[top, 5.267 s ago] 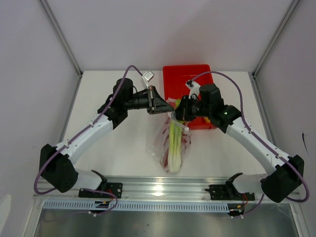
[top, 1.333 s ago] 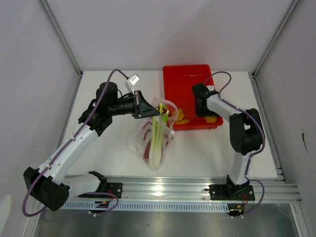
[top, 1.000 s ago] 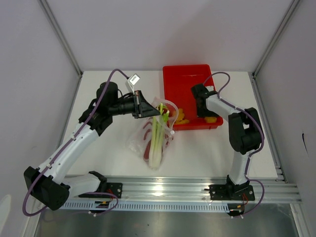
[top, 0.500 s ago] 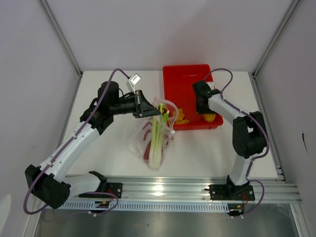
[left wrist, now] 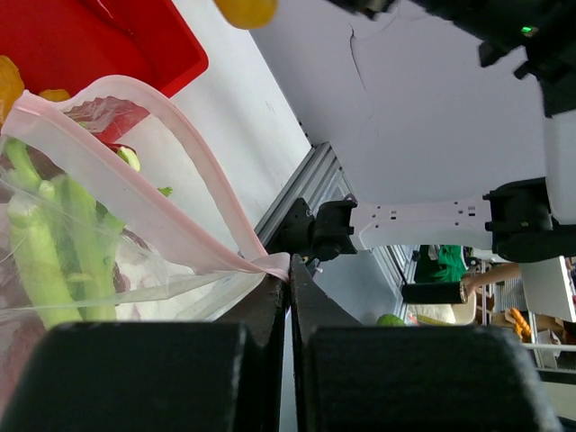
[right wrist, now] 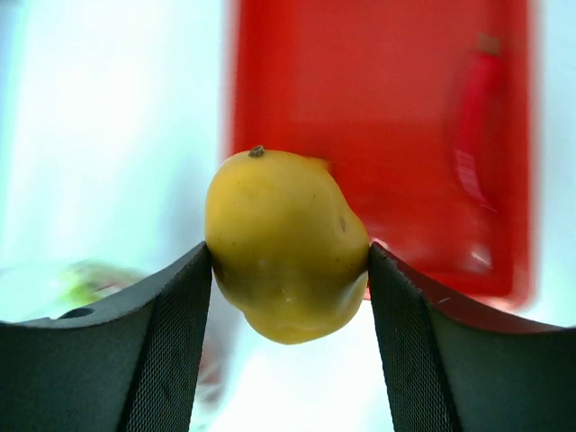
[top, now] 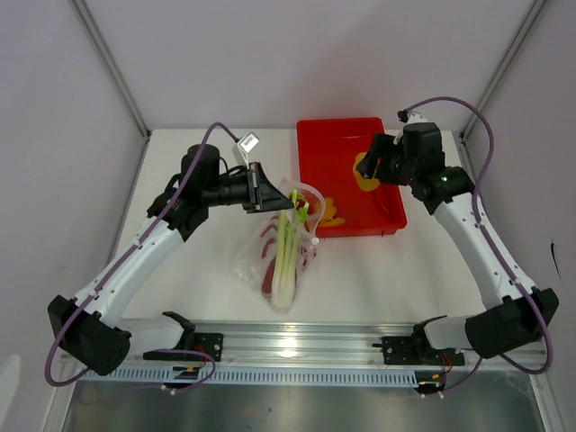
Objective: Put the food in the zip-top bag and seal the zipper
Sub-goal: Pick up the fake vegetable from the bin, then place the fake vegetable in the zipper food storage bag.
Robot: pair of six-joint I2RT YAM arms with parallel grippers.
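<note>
The right gripper (top: pixel 369 167) squeezes a small yellow piece (right wrist: pixel 286 243) across its fat middle. The piece is smooth and round, and I think light, so it may slip out. The left gripper (left wrist: pixel 288 270) is pinched tight on the zipper (left wrist: pixel 171 193) edge of the bag (top: pixel 270 256), which is thin and floppy. The bag mouth gapes just past it, with the stalk (top: pixel 286 252) inside

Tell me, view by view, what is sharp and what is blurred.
Right wrist: the yellow fruit is sharp, the red tray behind it is smeared. Left wrist: the bag is crisp, the near jaws are dark and soft. Top external: sharp, evenly lit.
</note>
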